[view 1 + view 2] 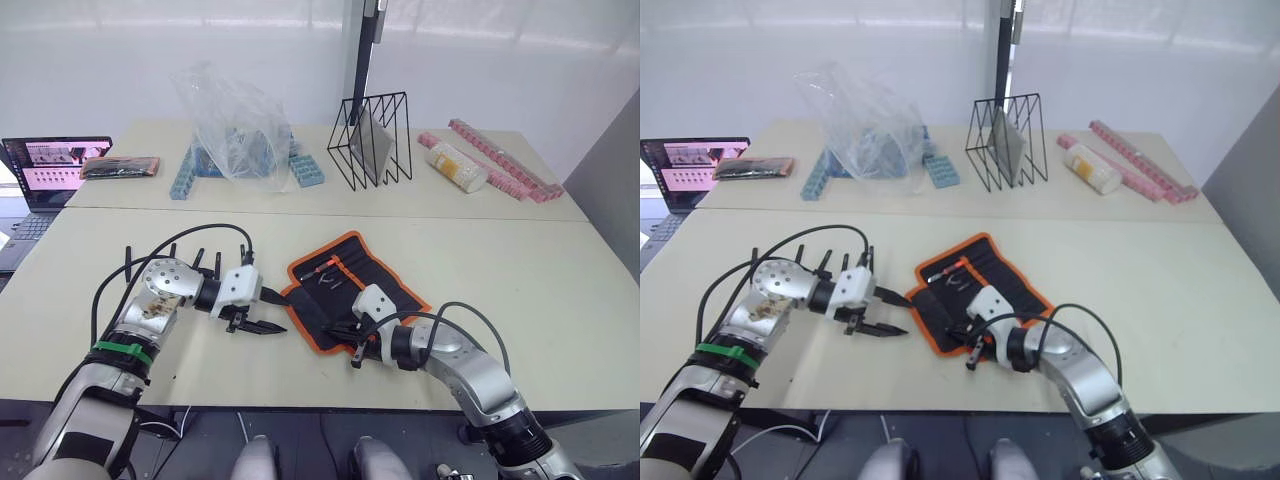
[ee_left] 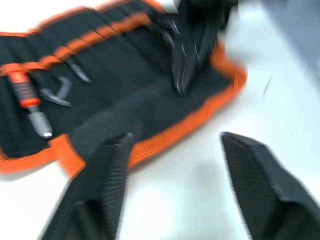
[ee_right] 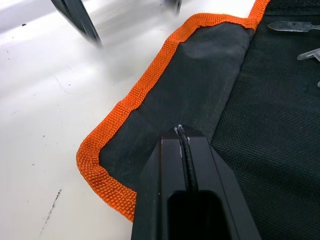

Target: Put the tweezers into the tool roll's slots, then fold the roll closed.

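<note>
Roll not folded yet; tool roll (image 1: pixel 352 288) lying open and flat on the near table (image 1: pixel 560 300), between the two arms; a few small tools tucked in the slots (image 1: pixel 335 277), incl. one with an orange handle (image 2: pixel 24 86); can't tell how many tweezers are in.

Right gripper (image 3: pixel 186 131) pinched tight on something thin and dark, parked over the roll's near corner; looks like the roll's own cloth, can't swear to it. Left gripper (image 2: pixel 172 145) spread wide, holding nothing, just off the roll's orange edge.

Plenty of bare tabletop all round; wire rack (image 1: pixel 370 140) and plastic bag (image 1: pixel 235 120) well back; near table edge close though.
</note>
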